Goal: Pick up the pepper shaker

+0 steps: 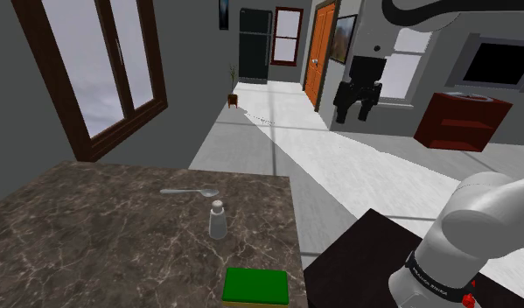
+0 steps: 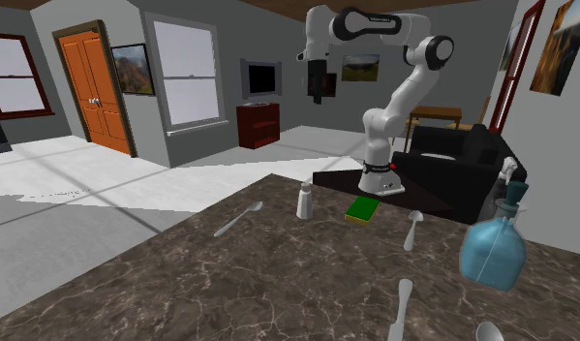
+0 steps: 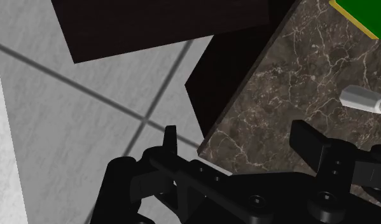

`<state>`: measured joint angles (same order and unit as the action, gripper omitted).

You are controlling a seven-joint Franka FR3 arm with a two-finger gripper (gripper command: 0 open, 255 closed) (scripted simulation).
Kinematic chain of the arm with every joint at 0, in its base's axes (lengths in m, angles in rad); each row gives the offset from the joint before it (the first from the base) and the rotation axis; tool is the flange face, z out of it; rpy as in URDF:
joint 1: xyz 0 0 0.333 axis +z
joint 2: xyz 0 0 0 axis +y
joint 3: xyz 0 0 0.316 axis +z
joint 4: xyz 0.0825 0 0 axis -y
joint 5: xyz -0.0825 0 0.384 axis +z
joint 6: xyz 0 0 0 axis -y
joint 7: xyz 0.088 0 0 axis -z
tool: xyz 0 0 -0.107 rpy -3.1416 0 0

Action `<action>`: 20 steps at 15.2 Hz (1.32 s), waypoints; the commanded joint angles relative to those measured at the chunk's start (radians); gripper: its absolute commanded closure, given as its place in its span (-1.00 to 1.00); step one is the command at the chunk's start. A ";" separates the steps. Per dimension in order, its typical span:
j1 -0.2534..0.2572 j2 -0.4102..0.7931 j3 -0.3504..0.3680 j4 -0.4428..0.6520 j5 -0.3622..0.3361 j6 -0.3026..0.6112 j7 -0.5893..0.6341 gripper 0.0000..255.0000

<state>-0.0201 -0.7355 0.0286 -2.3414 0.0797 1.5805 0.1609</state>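
Gripper (image 3: 235, 127) hangs open, fingers (image 3: 170, 137) well apart with nothing between them, high over the table's (image 1: 94, 236) edge nearest the stand (image 1: 356, 262). The shaker (image 1: 218, 219) stands upright on the table, well below the gripper and outside the gap between its fingers. A green sponge (image 1: 255, 286) lies near it on the stand's side, and a spoon (image 1: 190, 191) lies near it on the far side.

The descent looks long, and it needs a sideways shift too. If that shift falls short, one finger would likely come down on the shaker's cap or clip its side. Being tall and narrow, the shaker would probably topple and roll. Coming in low from the stand's side risks dragging a finger across the sponge. Closing too high could pinch only the cap, so the shaker may slip.
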 commanded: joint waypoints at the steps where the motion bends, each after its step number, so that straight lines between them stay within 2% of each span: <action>1: 0.000 0.000 0.000 0.000 0.000 0.000 0.000 -1.00; 12: 0.067 0.175 0.214 -0.030 0.123 0.236 0.233 -1.00; 20: 0.090 0.395 0.367 0.048 0.138 0.406 0.410 -1.00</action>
<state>0.0675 -0.3663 0.3781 -2.3033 0.2185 1.9658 0.5479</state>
